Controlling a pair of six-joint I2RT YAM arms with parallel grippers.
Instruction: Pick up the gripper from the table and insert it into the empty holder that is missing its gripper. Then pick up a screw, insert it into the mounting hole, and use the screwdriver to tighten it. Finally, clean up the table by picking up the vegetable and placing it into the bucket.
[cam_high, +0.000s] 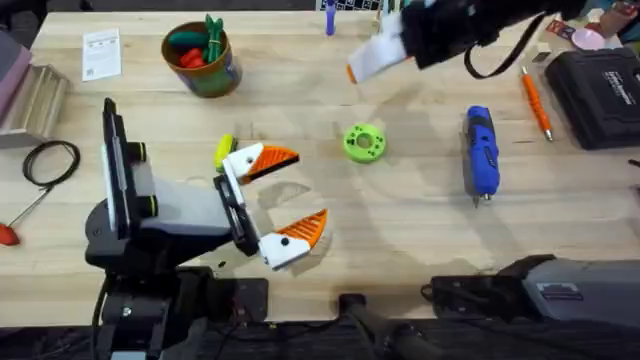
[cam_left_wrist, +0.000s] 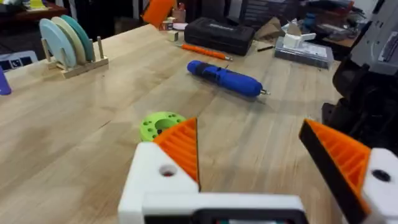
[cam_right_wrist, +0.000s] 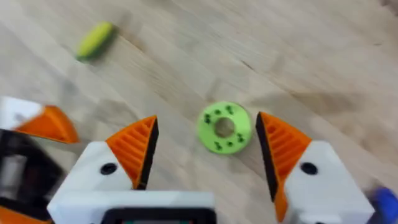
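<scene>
On the table (cam_high: 420, 215), we see a green disc (cam_high: 364, 142) beside the screwdriver (cam_high: 481, 152), bit toward our bases; left gripper (cam_high: 290, 195) and right gripper (cam_right_wrist: 205, 149) both gape apart.

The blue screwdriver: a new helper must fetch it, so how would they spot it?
Start at the light wooden table, right half. Beyond the green disc lies the blue screwdriver, fat and pen-shaped. The slim orange-handled driver nearby is much thinner.
</scene>
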